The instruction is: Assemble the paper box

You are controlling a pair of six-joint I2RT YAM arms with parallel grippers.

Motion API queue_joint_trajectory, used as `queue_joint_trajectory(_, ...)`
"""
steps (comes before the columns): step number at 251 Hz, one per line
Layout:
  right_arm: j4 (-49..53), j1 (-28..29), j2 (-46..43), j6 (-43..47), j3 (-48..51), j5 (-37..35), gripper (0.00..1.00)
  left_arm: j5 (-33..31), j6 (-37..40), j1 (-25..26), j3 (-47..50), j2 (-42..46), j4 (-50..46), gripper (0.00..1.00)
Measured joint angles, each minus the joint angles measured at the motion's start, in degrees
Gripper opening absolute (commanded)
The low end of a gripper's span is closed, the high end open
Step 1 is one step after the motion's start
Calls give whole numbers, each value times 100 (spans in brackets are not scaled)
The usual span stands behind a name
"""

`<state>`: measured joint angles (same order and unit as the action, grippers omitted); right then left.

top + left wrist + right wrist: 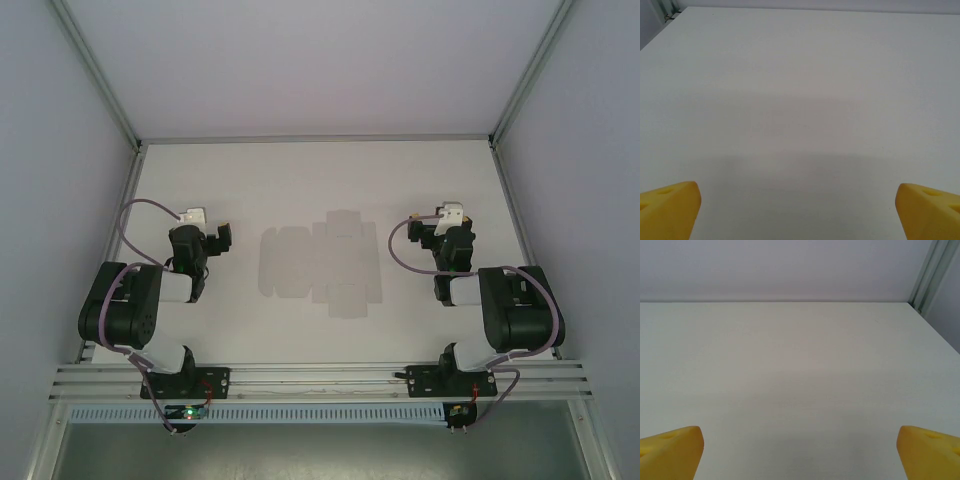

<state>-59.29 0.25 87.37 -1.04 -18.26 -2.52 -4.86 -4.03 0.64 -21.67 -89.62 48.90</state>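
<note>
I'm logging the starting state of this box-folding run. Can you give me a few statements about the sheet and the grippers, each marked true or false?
1. The paper box lies on the table as a flat, unfolded sheet. True.
2. The left gripper is shut on one of its flaps. False: it is open, with bare table between its fingers.
3. The paper box lies near the middle of the table, apart from both grippers. True.
4. The right gripper holds the paper box off the table. False: it is open and holds nothing.

One paper box (pixel 322 262), one left pincer (pixel 796 190), one right pincer (pixel 799 431)
</note>
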Motion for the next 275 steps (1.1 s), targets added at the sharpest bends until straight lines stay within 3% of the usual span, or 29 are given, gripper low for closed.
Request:
queue_joint_trajectory(159,365,-2,-146,0,-50,157,98,-13,-2,0,-22,28,-63,100)
queue_joint_trajectory(216,1827,219,-1394,-22,-540,-131,98,-61,-94,0,-378,1331,-1397,100)
queue_joint_trajectory(275,3543,656,-2131,-358,-1460,-455,98,531,-597,15,-1311,2310,-3121,100)
